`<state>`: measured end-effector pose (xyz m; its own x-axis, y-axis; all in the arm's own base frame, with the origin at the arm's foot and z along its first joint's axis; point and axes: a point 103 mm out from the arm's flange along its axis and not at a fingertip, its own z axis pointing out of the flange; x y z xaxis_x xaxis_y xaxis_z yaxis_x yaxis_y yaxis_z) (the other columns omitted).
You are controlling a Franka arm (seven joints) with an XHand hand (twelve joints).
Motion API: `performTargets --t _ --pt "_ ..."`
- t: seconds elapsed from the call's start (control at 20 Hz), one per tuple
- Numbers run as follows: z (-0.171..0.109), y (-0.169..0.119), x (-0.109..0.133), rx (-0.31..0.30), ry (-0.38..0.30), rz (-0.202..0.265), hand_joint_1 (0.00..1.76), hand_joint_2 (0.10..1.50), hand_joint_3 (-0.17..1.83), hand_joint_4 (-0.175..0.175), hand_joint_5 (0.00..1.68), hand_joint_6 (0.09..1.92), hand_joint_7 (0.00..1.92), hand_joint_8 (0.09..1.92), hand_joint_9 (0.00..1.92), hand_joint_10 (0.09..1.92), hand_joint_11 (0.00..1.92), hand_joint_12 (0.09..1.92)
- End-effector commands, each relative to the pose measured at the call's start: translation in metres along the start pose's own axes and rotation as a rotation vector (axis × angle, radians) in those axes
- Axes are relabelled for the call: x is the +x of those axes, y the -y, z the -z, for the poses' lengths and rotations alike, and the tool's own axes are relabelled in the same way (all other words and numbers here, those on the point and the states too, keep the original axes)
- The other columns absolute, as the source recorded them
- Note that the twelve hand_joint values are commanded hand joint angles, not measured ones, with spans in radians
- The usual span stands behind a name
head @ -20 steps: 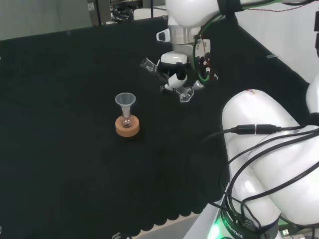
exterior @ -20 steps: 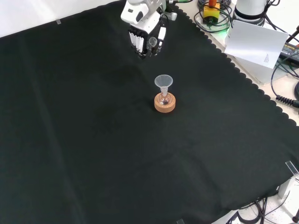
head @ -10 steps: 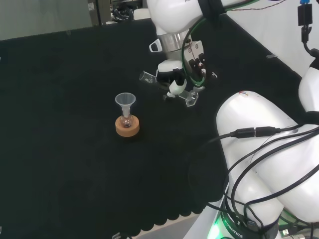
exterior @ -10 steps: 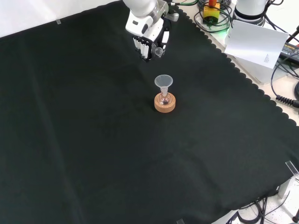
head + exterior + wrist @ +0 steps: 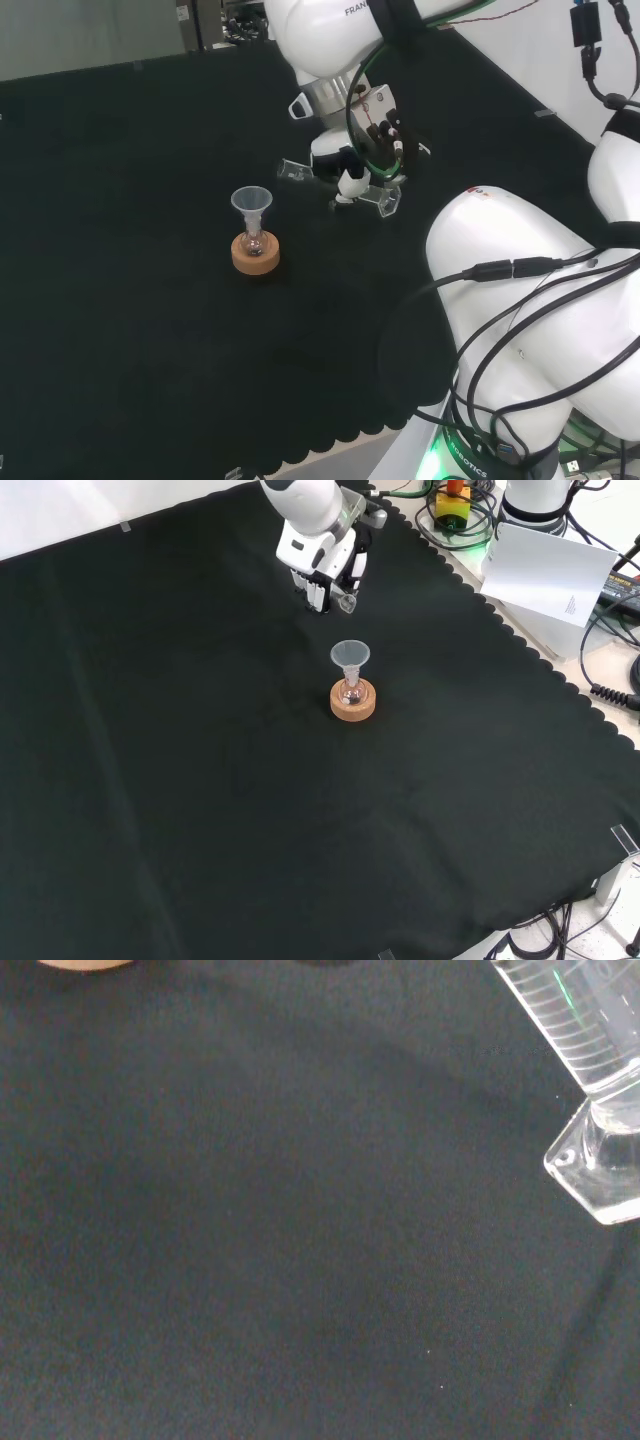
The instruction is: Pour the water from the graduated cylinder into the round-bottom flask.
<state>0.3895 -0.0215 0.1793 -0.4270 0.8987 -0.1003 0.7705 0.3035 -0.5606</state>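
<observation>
Black cloth carries a funnel-topped flask on its cork ring mid-bench; toward the arm-side edge, the hand grips a tilted cylinder aloft.

Mostly clear glassware on matt black cloth.

Black cloth over the bench: matt, fine-woven, slightly fuzzy up close, scalloped along the edge. Graduated cylinder: clear and glossy, glass or plastic, can't tell which, printed white lines, thick shiny base. Funnel: see-through, a bit frosted. Round-bottom flask: clear, shiny. Cork ring: tan, matt, grainy. Hand: smooth black and white plastic. Arm link: glossy white shell.
</observation>
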Motion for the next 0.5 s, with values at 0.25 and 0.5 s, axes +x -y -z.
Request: performTargets --t 0.25,0.5 --pt "0.0102 -0.0080 0.0080 0.079 0.064 -0.030 1.13 1.15 -0.01 -0.146 0.93 1.10 1.21 0.43 1.47 0.09 1.24 0.75" --pt "0.0159 -0.0133 0.0126 0.117 0.097 -0.049 1.13 1.15 -0.01 -0.146 0.93 1.10 1.21 0.43 1.47 0.09 1.24 0.75"
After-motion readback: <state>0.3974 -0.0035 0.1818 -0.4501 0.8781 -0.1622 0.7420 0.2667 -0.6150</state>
